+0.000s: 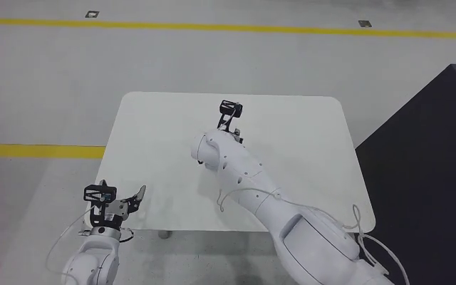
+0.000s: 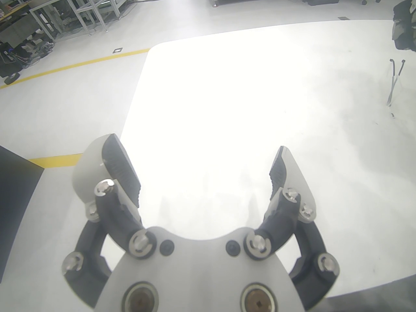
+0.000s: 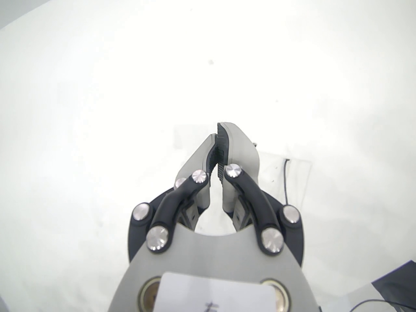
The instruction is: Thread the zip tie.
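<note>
A thin zip tie (image 3: 286,180) shows as a black line on a clear sheet (image 3: 292,170) lying flat on the white table (image 1: 299,142). My right gripper (image 3: 218,131) is shut well above that sheet, with the tie off to one side of its fingers and nothing visible between the pads. In the left wrist view the zip tie (image 2: 395,82) appears as a narrow V with two black tips, just below the dark right gripper (image 2: 403,30). My left gripper (image 2: 196,144) is open and holds nothing, at the table's near left corner (image 1: 130,199), far from the tie.
A dark panel (image 1: 427,142) stands past the table's right edge. Yellow lines (image 1: 50,151) run across the floor on the left and behind the table. The table's left part (image 2: 227,82) lies between the two grippers.
</note>
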Available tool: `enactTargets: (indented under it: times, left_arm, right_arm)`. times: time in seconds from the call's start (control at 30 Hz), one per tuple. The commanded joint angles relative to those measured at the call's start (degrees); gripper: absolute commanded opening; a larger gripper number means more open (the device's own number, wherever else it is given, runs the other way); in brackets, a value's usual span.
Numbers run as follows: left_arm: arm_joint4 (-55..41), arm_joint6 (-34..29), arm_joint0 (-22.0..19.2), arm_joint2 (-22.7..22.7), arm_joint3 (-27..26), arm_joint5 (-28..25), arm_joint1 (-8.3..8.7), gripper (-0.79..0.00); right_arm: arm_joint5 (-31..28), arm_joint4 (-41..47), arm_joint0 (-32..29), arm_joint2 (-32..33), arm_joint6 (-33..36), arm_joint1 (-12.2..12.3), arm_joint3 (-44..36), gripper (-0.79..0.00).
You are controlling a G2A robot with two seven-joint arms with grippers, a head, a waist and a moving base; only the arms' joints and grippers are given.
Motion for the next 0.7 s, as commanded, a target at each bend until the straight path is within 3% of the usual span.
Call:
enactTargets:
  times: [0.0,0.33,0.67]
  left_arm:
    - [0.0,0.0,0.0,0.0,0.0,0.0,0.0,0.0]
    - [0.0,0.0,0.0,0.0,0.0,0.0,0.0,0.0]
    - [0.0,0.0,0.0,0.0,0.0,0.0,0.0,0.0]
  right_arm:
    - [0.0,0.2,-0.6,2.3,-3.6,-0.8,1.2,-0.785]
    - [0.0,0.8,0.2,11.4,-14.6,-5.9,8.5,-0.785]
    - [-1.7,0.9,-0.4,11.6,-17.3,-5.7,6.8,-0.785]
